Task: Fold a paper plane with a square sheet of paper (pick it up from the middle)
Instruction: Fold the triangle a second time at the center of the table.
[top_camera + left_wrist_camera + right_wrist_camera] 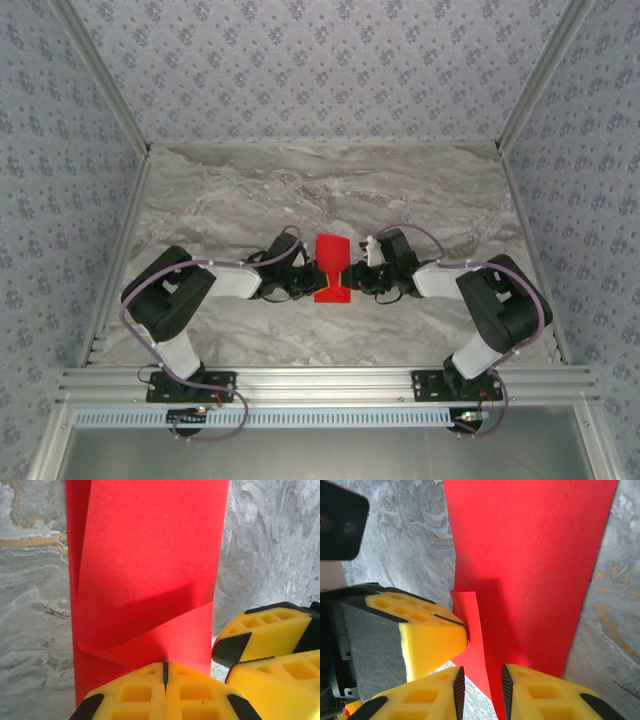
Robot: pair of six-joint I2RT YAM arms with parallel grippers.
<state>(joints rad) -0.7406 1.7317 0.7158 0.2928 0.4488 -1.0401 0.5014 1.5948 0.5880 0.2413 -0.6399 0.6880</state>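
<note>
Left jaws clench the square sheet of paper (150, 570), right jaws parted astride it, both arms (215, 280) (450, 278) stretched low inward.

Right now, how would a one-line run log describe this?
red paper: mid-table, folded | left fingers: shut on paper | right fingers: parted, paper between

Grey veined marble tabletop (300, 190) lies beneath the left gripper (310, 282) and right gripper (352, 276). Floral-patterned walls (320, 60) stand beyond and flanking them. Aluminium rail (330, 380) behind. Even lighting.
</note>
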